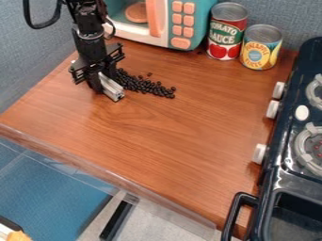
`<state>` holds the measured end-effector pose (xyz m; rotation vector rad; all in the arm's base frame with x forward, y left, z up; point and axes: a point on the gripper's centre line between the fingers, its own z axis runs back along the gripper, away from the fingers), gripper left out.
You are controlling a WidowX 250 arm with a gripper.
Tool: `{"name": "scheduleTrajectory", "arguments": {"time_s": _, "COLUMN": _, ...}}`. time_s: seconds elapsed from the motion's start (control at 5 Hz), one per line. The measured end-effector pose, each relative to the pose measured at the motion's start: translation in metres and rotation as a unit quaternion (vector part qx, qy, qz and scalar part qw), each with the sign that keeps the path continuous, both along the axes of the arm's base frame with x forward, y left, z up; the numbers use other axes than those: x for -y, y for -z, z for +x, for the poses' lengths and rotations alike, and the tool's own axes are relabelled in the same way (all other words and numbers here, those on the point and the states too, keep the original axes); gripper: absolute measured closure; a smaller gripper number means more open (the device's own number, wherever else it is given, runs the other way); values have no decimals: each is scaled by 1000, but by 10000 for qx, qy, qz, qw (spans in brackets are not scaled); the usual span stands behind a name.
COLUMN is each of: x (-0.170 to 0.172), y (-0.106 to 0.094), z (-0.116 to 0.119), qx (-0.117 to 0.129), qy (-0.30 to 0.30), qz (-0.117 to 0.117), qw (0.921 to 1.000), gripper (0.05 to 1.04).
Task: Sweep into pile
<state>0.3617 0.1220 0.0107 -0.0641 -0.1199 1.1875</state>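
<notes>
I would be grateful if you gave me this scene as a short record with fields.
surface: wooden counter
gripper: low over the counter, beside the beans
beans' shape: elongated band, a few strays off its edge
beans' colour: black
behind: toy microwave, red can, yellow can
right side: toy stove

Print I can read: two labels | taller can (227,32), red and green label, upright on the table (176,136): "TOMATO SAUCE", in capitals, on two lines | shorter can (260,48), yellow and blue label, just to its right in the camera view: "PINEAPPLE SLICES"
</notes>
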Motion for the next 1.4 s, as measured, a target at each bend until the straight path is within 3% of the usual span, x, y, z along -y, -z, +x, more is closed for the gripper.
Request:
{"name": "scheduleTrajectory", "arguments": {"time_s": 0.4, "x": 23, "y": -48, "z": -3, "qx": 549, "qy": 117, "qz": 21, "qw": 9984, "gripper": 698}}
{"name": "scheduleTrajectory", "arguments": {"time_s": 0.6, "x": 25, "y": -57, "z": -10, "qx": 708, "qy": 168, "qz": -104, "qw": 9973, "gripper": 698}}
{"name": "scheduleTrajectory", "arguments": {"time_s": 0.8, "x": 29, "y": -41, "z": -30, "qx": 593, "qy": 111, "qz": 4, "qw": 9982, "gripper": 698}}
{"name": "scheduleTrajectory", "arguments": {"time_s": 1.0, "x": 49, "y": -14, "z": -53, "qx": 327, "qy": -341, "qz": 153, "qw": 9988, "gripper": 698}}
{"name": "scheduleTrajectory", "arguments": {"time_s": 1.2, "x": 70, "y": 0, "z": -70, "qx": 173, "qy": -109, "qz": 176, "qw": 9996, "gripper": 698}}
{"name": "scheduleTrajectory", "arguments": {"time_s": 1.4, "x": 110, "y": 3, "z": -80, "qx": 123, "qy": 587, "qz": 166, "qw": 9981, "gripper": 698}}
